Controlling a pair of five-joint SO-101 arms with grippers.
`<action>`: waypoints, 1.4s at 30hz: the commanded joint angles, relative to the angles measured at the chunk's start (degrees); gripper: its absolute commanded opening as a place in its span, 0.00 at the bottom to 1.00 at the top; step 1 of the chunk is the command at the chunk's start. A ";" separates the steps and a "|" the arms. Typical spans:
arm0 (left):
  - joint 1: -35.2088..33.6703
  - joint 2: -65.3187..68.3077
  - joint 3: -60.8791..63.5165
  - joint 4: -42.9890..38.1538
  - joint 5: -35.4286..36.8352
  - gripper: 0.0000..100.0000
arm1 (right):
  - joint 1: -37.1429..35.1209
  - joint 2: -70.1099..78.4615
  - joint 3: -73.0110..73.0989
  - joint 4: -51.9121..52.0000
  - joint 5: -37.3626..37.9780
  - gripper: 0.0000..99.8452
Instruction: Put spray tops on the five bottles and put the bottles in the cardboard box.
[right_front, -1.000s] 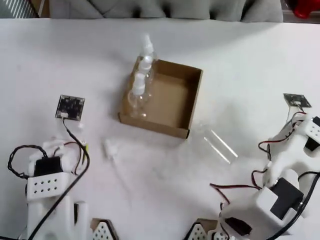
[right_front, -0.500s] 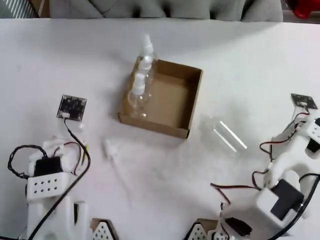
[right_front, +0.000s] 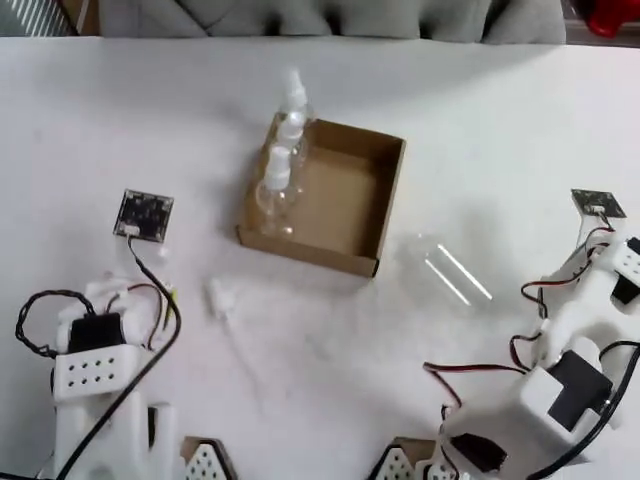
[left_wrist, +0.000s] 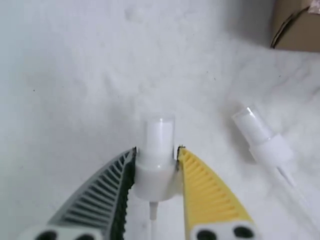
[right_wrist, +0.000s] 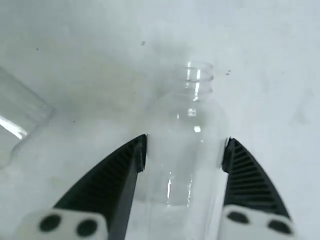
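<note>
My left gripper (left_wrist: 156, 150) is shut on a white spray top (left_wrist: 157, 172), held just above the table. A second spray top (left_wrist: 262, 142) lies close beside it, also seen on the table (right_front: 218, 297) left of the box front. My right gripper (right_wrist: 182, 145) is shut on a clear open-necked bottle (right_wrist: 192, 125). Another clear bottle (right_front: 450, 270) lies on its side right of the cardboard box (right_front: 385, 215); its end shows near my right gripper (right_wrist: 15, 117). Three bottles with spray tops (right_front: 285, 135) stand along the box's left wall.
The left arm's base (right_front: 95, 360) stands at the front left, the right arm's (right_front: 545, 400) at the front right, both with loose cables. Open white tabletop (right_front: 330, 340) lies between the arms in front of the box. A box corner (left_wrist: 297, 25) shows beyond the left gripper.
The lying clear bottle shifted a little farther back and right. The right arm swung slightly outward, then partly back. The left arm stayed almost still.
</note>
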 joint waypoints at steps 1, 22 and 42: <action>0.75 -1.98 0.18 -1.05 -0.53 0.02 | 0.13 -0.31 -0.79 -1.89 0.53 0.21; 0.75 -1.98 0.26 -1.05 -0.79 0.02 | -1.98 -0.22 -0.44 -3.91 3.25 0.24; 0.75 -1.89 0.26 -1.05 -0.79 0.02 | -2.42 2.77 -0.44 -4.00 5.36 0.26</action>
